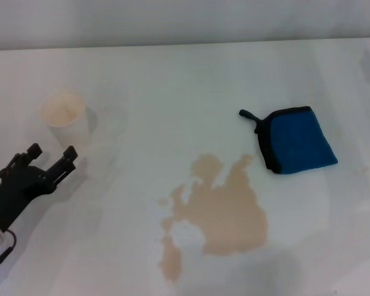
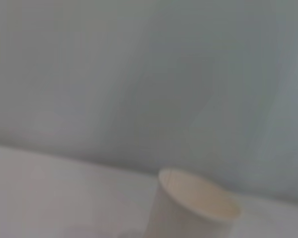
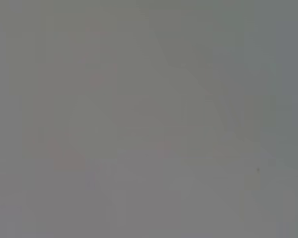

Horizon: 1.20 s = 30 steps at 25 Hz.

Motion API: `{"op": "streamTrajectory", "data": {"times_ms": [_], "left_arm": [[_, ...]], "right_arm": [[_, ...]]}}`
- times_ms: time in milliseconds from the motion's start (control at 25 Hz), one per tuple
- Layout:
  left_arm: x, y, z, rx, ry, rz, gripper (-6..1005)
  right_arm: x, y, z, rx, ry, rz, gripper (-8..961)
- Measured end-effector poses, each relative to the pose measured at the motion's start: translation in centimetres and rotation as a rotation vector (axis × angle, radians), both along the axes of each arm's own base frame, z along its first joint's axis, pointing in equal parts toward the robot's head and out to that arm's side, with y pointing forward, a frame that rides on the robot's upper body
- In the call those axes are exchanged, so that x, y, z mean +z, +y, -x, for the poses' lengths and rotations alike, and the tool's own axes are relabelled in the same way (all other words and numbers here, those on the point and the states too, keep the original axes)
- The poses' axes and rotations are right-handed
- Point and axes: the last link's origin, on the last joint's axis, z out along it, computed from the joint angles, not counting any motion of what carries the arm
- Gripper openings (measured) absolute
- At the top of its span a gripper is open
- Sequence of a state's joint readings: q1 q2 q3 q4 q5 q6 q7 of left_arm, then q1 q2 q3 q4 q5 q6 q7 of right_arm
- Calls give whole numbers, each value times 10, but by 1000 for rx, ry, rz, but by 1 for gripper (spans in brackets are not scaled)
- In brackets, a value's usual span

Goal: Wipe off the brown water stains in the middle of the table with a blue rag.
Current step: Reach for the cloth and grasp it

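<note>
The robot's left hand [image 1: 50,158], black with two fingers, sits at the near left of the white surface [image 1: 172,80]. Its fingers are spread apart with a clear gap between them, and they hold nothing. They point toward an off-white paper cup [image 1: 66,116] that stands upright just beyond the fingertips, not touching them. The left wrist view shows the same cup [image 2: 191,210] from the side, with its open mouth facing up and a plain pale wall behind it.

Further to the right, in the middle of the surface, lies the brown water stain [image 1: 219,209]. It is a thin tan puddle with lobed edges, and a narrow patch trails off toward its near left.

Beyond the puddle and to the right lies the blue rag [image 1: 299,140], folded flat, with black edging and a short black loop at its left corner. It lies near the stain but apart from it.

The right hand is not visible in any view; the right wrist view shows only a featureless grey.
</note>
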<state>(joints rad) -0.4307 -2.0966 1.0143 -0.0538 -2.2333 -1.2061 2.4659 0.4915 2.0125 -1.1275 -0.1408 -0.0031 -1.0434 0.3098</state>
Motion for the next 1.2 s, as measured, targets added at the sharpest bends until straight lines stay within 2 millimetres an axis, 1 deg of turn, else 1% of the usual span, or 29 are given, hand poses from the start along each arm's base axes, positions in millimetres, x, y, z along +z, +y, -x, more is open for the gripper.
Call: {"op": "streamTrajectory", "data": {"times_ms": [120,240,320,440,520,560,720,800,840,880,1040,1120,1160,1200], "left_arm": [[9,-12,-1,-19,-62,-59,891],[23,-25,-2,-43,-134,-148,891],[35,-36,2,-41,-173,-227,891],[47,-44,10,-18,-183,-294,891],[55,-46,19,23,-176,-337,891],[55,-46,19,23,-176,-337,891],[69,-40,37,120,-148,-398,891],[76,-35,42,138,-135,-408,891],[78,-32,44,144,-130,-410,891],[80,-30,45,145,-126,-411,891],[88,-17,45,150,-117,-434,891],[91,-13,43,157,-135,-468,891],[93,-10,42,162,-147,-491,891],[95,-8,42,165,-157,-507,891]], "right_arm": [[0,0,0,-1,0,0,778],[-1,0,0,3,2,5,778],[-2,1,1,9,0,19,778],[-5,4,3,26,11,57,778],[-5,8,4,32,38,91,778],[-5,11,4,31,51,114,778],[-4,30,8,9,86,236,778],[-1,40,17,28,97,306,778],[2,51,33,83,107,398,778],[2,51,33,83,107,398,778],[5,64,64,165,95,599,777],[3,67,79,195,49,718,777],[-1,69,92,221,-13,850,777],[-1,69,92,221,-13,850,777]]}}
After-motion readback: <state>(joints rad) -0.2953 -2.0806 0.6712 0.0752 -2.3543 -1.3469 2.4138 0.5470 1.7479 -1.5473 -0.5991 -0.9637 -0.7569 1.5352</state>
